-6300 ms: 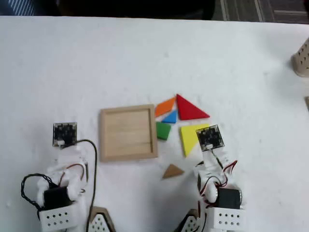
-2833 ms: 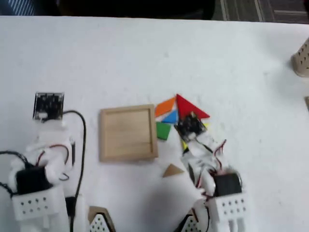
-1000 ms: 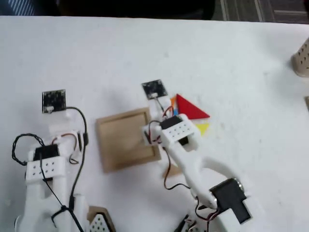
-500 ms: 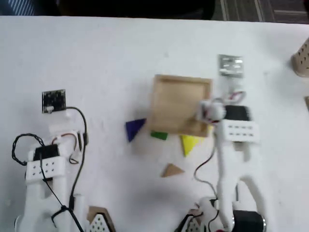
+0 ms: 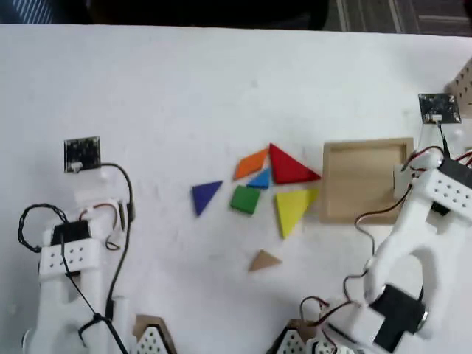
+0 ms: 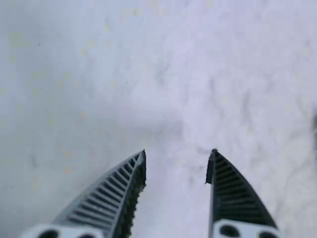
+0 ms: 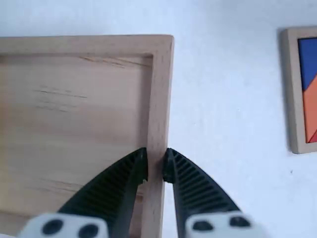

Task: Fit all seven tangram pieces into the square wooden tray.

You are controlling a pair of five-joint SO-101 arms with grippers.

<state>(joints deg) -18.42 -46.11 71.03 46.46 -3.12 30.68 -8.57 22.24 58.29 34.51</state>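
1. One square wooden tray (image 5: 361,184) lies flat on the white worktop (image 5: 221,81), open face up, its sides roughly square to the worktop's edges.
2. The right gripper (image 7: 155,166) has its jaws clamped on one rim wall of the tray, one jaw inside the wall and one outside.
3. Seven pieces lie flat on the worktop outside the tray, all off the side opposite the clamped rim. There are five triangles, one square and one parallelogram.
4. The red triangle (image 5: 290,167) and the yellow triangle (image 5: 291,209) are nearest the tray. Each has a sharp corner pointing at the tray, just beside its rim.
5. Beyond those two, farther from the tray, sit the orange parallelogram (image 5: 251,163), the small blue triangle (image 5: 259,179) and the green square (image 5: 244,199). The parallelogram's long axis slants against the tray's sides.
6. The dark blue triangle (image 5: 204,195) lies farthest from the tray, apart from the cluster.
7. The tan triangle (image 5: 262,261) lies alone, well off the tray's near corner.
8. The left gripper (image 6: 176,158) has its jaws apart over bare worktop, well apart from the tray.
9. A wood-framed panel (image 7: 301,89) with blue and orange fields lies apart from the tray, beyond the clamped rim.
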